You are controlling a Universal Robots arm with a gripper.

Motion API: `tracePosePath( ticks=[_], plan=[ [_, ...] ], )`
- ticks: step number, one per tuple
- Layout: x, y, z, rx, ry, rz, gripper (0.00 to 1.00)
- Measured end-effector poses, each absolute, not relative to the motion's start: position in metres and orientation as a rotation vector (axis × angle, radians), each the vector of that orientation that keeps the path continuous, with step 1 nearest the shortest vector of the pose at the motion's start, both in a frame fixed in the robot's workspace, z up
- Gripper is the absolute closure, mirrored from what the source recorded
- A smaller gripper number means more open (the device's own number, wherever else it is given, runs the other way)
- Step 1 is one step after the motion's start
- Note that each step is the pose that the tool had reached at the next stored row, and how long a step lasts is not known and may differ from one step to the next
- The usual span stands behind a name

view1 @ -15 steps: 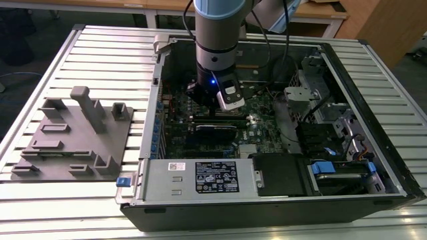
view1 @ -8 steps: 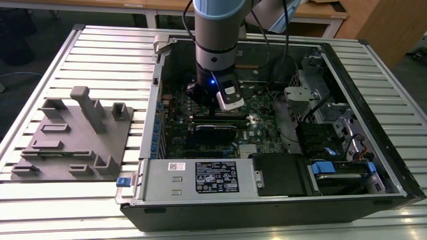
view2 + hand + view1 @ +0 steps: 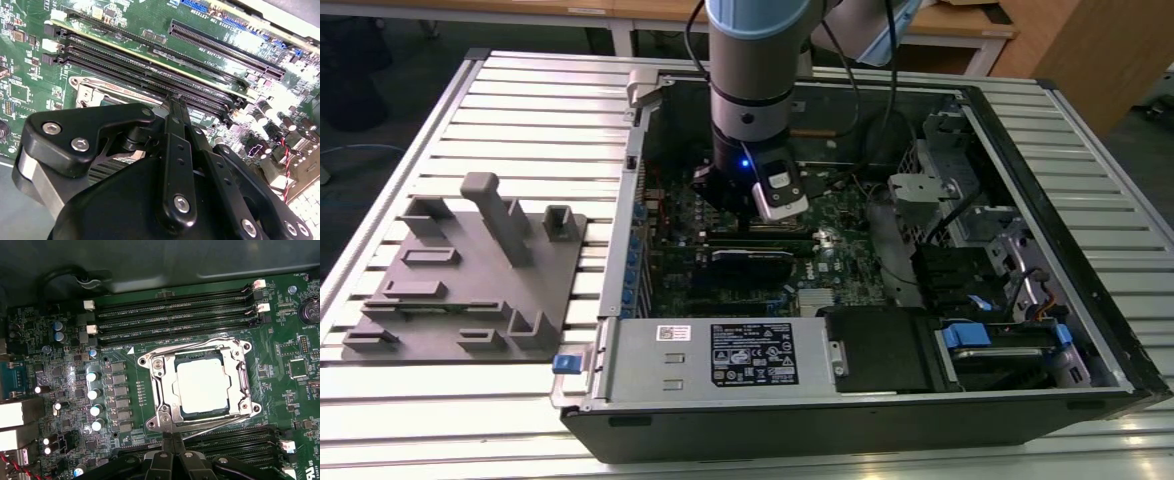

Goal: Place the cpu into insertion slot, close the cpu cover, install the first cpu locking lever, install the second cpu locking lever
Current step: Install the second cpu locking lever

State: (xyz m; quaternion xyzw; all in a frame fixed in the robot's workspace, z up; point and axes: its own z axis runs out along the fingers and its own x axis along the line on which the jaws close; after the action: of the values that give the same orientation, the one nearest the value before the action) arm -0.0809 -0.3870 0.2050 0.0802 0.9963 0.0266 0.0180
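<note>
The cpu (image 3: 202, 387), a pale silver square, lies in the insertion slot (image 3: 152, 424) on the green board. Over it the cpu cover (image 3: 236, 375), a thin silvery frame, lies flat with the chip showing through its window. Thin wire levers run along two opposite sides of the slot (image 3: 180, 351) (image 3: 220, 424). My gripper (image 3: 172, 438) is shut with nothing between its fingers, its tips just off the slot's edge by one lever. In the second wrist view the gripper (image 3: 172, 100) points at the slot's metal rim (image 3: 92, 95). In the exterior view the gripper (image 3: 750, 215) is low inside the open computer case.
Long black memory slots (image 3: 175, 315) flank the socket on both sides (image 3: 235, 437). Silver capacitors (image 3: 94, 390) stand beside it. The power supply box (image 3: 720, 355) fills the case's near side, drive bays (image 3: 987, 340) the exterior view's right. A grey fixture (image 3: 467, 270) sits on the table.
</note>
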Motion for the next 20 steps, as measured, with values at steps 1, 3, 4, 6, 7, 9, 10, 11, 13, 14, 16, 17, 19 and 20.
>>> tracePosePath(
  ticks=[1, 3, 4, 6, 7, 9, 10, 11, 13, 14, 16, 17, 19, 20],
  plan=[
    [-0.0811, -0.387, 0.2047, 0.249, 3.094, 0.083, 0.89],
    [-0.0825, -0.387, 0.2039, 0.25, 3.094, 0.083, 0.89],
    [-0.083, -0.3869, 0.2037, 0.249, 3.095, 0.083, 0.89],
    [-0.0833, -0.3869, 0.2036, 0.249, 3.095, 0.083, 0.89],
    [-0.0833, -0.3869, 0.2035, 0.249, 3.095, 0.083, 0.89],
    [-0.0834, -0.3867, 0.2031, 0.249, 3.095, 0.085, 0.89],
    [-0.0835, -0.3866, 0.203, 0.249, 3.095, 0.087, 0.89],
    [-0.0835, -0.3865, 0.2029, 0.249, 3.095, 0.087, 0.89],
    [-0.0835, -0.3865, 0.2025, 0.249, 3.095, 0.089, 0.89],
    [-0.0836, -0.3865, 0.202, 0.25, 3.095, 0.092, 0.89],
    [-0.0836, -0.3864, 0.2016, 0.25, 3.095, 0.098, 0.89],
    [-0.0836, -0.3864, 0.2016, 0.25, 3.095, 0.099, 0.89],
    [-0.0835, -0.3864, 0.2016, 0.25, 3.095, 0.099, 0.89],
    [-0.0837, -0.3865, 0.2016, 0.25, 3.095, 0.1, 0.89]
  ],
)
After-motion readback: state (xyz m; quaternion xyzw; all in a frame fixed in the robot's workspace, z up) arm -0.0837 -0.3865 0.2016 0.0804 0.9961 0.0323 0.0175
